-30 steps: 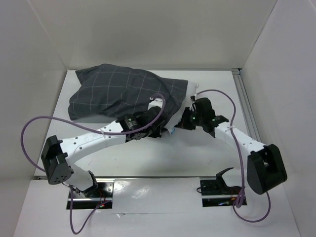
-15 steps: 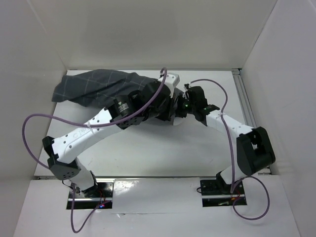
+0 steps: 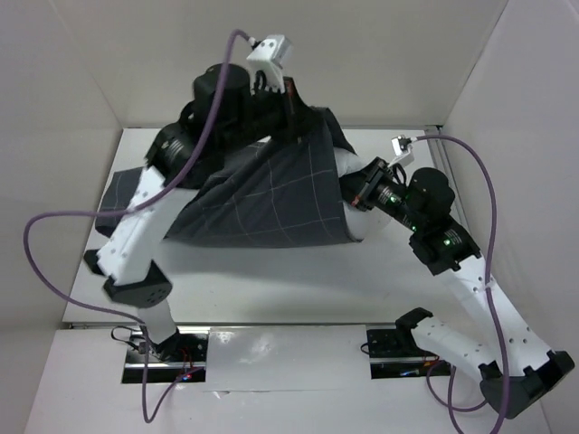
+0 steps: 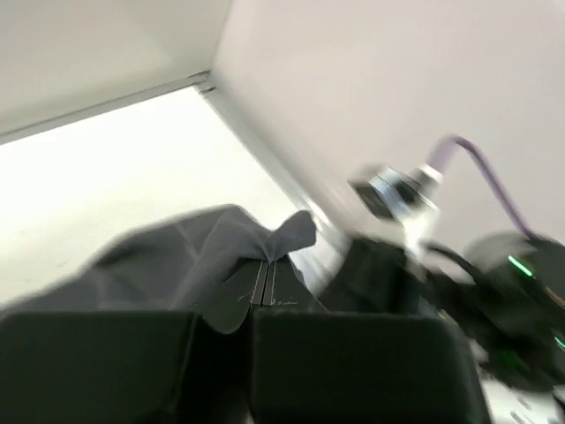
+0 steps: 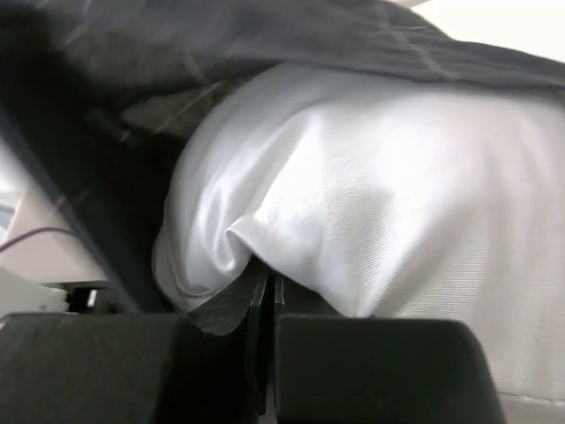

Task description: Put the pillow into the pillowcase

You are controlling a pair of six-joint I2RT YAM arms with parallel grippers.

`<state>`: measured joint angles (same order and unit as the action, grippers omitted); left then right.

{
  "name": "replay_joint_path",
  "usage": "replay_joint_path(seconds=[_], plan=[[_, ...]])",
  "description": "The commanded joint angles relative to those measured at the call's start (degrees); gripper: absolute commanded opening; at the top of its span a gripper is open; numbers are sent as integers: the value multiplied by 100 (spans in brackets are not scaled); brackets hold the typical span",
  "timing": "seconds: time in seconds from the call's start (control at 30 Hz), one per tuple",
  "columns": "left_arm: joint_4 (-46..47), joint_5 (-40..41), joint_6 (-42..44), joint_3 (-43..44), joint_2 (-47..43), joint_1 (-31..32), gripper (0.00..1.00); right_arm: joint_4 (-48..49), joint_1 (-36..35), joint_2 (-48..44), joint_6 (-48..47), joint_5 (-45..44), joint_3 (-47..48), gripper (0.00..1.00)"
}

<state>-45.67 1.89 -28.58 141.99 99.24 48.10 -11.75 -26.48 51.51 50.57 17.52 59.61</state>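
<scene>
Up off the table (image 3: 271, 280) now, pillowcase (image 3: 271, 194)

Left arm (image 3: 149, 212) stands high above base, elbow bent, forearm angled toward far wall, wrist uppermost. Left gripper (image 3: 291, 108) is nearly level, fingers pressed together, pinching edge of pillowcase (image 3: 271, 194). Right arm (image 3: 470, 280) stretched forward and inward from base, lower than left. Right gripper (image 3: 355, 192) points left, fingers closed on fold of pillow (image 5: 397, 177). Grippers near each other, not touching.

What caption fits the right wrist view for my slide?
Right tool shut on a fold of the pillow, pillowcase draped over it.
</scene>
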Motion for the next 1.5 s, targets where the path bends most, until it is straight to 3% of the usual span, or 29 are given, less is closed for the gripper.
replay_joint_path(seconds=[0.0,0.13,0.17,0.27,0.33,0.37,0.4,0.47,0.53,0.63,0.7,0.8,0.97,1.17,1.3,1.4,1.43,1.47], plan=[[937,-787,-236,257,1165,-730,0,-759,-50,394,593,33,-195,0],[832,-505,176,311,2185,-1003,1,-461,203,693,858,-643,-748,0],[727,-505,282,311,2318,-1004,29,-199,544,807,858,-749,-854,0],[427,-279,625,110,2206,-838,82,381,1503,1544,710,-609,-1119,0],[427,-77,800,-241,1829,-601,92,515,1925,2054,403,-391,-1119,0],[358,38,897,-608,1435,-521,93,463,2249,2544,114,-311,-901,12],[287,187,898,-803,1240,-451,94,245,2383,2749,-37,-102,-777,18],[164,486,898,-1599,862,-231,79,113,2550,2978,-387,32,-662,32],[93,1020,749,-2208,326,-38,69,-90,2683,2910,-591,120,-662,55],[93,1340,336,-3193,-61,331,77,-389,2850,2331,-872,50,-933,76],[146,1681,65,-3739,-116,595,85,-739,2920,1803,-1083,-2,-1039,81],[199,2034,-59,-3890,-2,868,90,-1048,2920,1214,-1372,75,-1223,88],[93,2965,-394,-4320,200,1132,88,-1515,2868,625,-1857,761,-1461,89],[-196,3694,-754,-4452,324,1132,81,-1340,2209,273,-1735,1156,-1988,93],[-407,3766,-807,-4452,324,965,72,-348,1577,342,-1112,1298,-2577,94],[-408,3705,-807,-4452,324,913,65,286,918,614,-733,939,-2701,94],[-408,3609,-738,-4452,324,912,48,470,621,850,-611,746,-2701,93],[-408,3547,-737,-4452,272,912,37,837,496,992,-557,692,-2701,93]])
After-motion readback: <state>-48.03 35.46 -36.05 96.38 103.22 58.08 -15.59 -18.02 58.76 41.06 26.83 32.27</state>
